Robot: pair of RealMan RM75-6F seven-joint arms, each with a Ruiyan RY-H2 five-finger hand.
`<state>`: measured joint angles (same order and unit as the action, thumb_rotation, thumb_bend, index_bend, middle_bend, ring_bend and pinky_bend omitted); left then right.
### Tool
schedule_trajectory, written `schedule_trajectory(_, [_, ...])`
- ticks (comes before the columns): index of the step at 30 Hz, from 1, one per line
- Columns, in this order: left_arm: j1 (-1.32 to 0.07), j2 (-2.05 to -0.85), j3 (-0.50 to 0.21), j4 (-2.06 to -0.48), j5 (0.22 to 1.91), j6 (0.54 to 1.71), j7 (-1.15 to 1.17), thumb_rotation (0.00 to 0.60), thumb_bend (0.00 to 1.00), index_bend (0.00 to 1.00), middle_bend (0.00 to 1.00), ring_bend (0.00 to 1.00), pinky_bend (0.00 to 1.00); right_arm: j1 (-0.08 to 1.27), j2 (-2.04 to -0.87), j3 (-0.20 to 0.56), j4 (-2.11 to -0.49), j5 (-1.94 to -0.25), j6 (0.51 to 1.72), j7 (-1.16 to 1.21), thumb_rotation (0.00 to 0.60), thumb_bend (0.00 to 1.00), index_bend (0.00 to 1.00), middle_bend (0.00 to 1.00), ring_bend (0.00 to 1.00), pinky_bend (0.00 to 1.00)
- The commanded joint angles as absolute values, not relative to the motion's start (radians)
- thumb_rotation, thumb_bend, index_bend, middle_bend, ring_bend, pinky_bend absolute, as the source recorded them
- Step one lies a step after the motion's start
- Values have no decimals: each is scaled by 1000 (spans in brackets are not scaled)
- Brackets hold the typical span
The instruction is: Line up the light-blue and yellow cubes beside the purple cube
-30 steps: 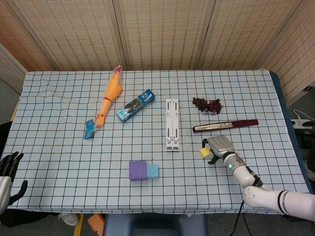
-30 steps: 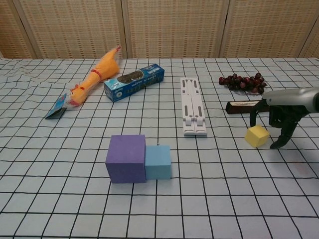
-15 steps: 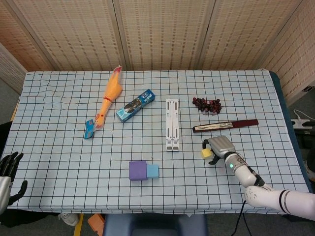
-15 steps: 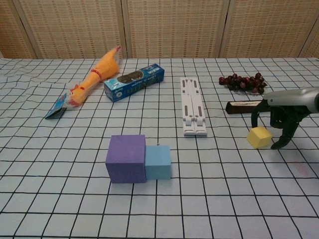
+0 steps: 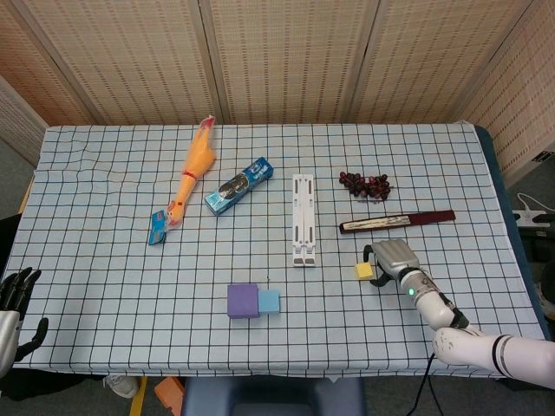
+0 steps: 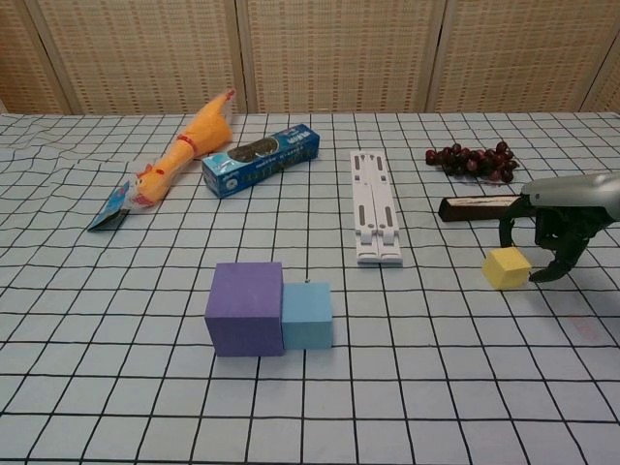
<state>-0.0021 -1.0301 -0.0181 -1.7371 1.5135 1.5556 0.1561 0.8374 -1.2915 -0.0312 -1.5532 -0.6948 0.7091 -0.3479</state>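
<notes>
The right hand sits beside the yellow cube, w/ dark fingers curled down on both sides of it. They look close to the cube but I can't tell if they pinch it yet; the cube sits flat on the worktop, so it isn't lifted. The left hand waits at the near left corner, off the cloth, fingers apart, holding nothing.

The purple cube and the light-blue cube touch side by side near the front, so that half looks done. The yellow cube is well apart from them, far to the right.

What could go wrong: the cube is small and light, so a finger could poke it and make it slide or tip before the grip closes. A weak pinch could drop it on the way over. Setting it down too hard could bump the light-blue cube and break the row. The dark knife lies just behind the hand and could get knocked.

The chest view shows the gap btw fingers and cube from the side. The head view shows the cube and fingertips beside the hand, and only it shows the left hand.
</notes>
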Motion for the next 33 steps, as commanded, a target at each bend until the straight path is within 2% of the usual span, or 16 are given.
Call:
schedule_trajectory(1, [-2, -1030, -18, -1737, 1514, 1555, 157, 600, 446, 0, 0, 29, 311, 834, -1296, -28, -1550, -700, 717, -343, 600, 172, 445, 922, 1000, 1000])
schedule_trajectory(6, [-3, -1030, -18, -1738, 1514, 1554, 159, 600, 445, 0, 0, 30, 311, 819, -1303, -17, -1555, -727, 733, -321, 600, 200, 504, 925, 1000, 1000])
schedule_trajectory(16, [-3, -1030, -15, -1739, 1519, 1553, 163, 600, 446, 0, 0, 29, 311, 783, -1300, 27, -1582, -832, 738, -218, 600, 202, 516, 925, 1000, 1000])
schedule_trajectory(25, [-2, -1031, -14, -1737, 1521, 1556, 164, 600, 446, 0, 0, 30, 311, 758, -1280, 93, -1625, -998, 638, 4, 600, 202, 529, 925, 1000, 1000])
schedule_trajectory(33, [-2, -1031, -14, -1736, 1525, 1559, 159, 600, 445, 0, 0, 29, 311, 764, -1299, 117, -1625, -1057, 580, 95, 600, 202, 531, 925, 1000, 1000])
